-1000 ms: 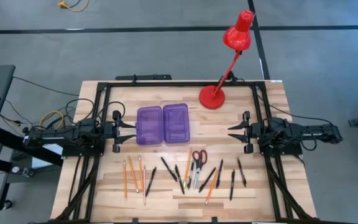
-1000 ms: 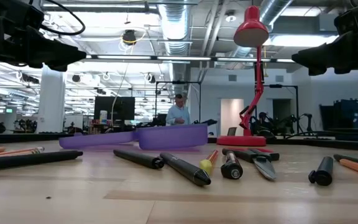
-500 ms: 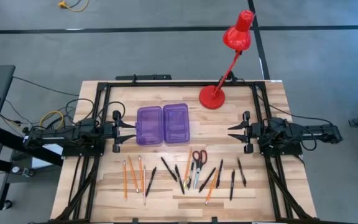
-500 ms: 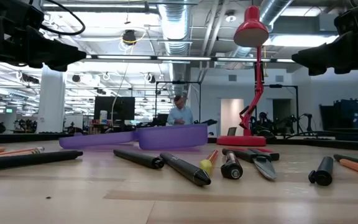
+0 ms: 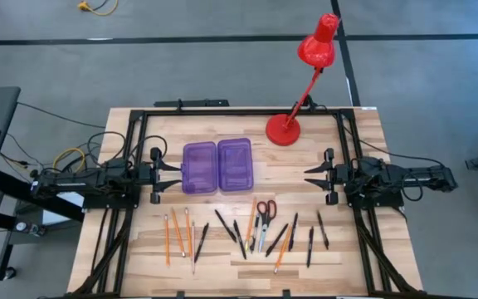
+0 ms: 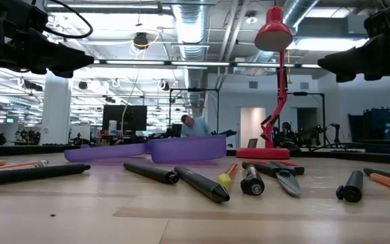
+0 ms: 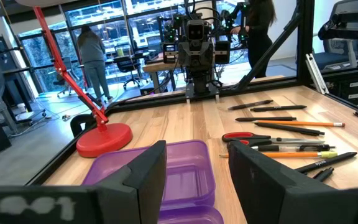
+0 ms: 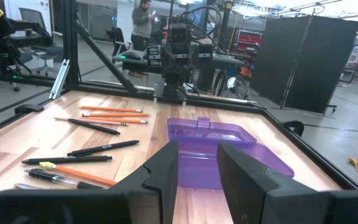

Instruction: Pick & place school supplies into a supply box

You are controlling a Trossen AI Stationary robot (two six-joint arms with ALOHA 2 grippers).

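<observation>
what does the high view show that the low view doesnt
Only the high view: both arms whole, the left gripper and right gripper open and empty either side of the open purple pencil case. Only the low view: the room behind, with a person. Both: the case, the lamp, the scattered pens and pencils.
</observation>
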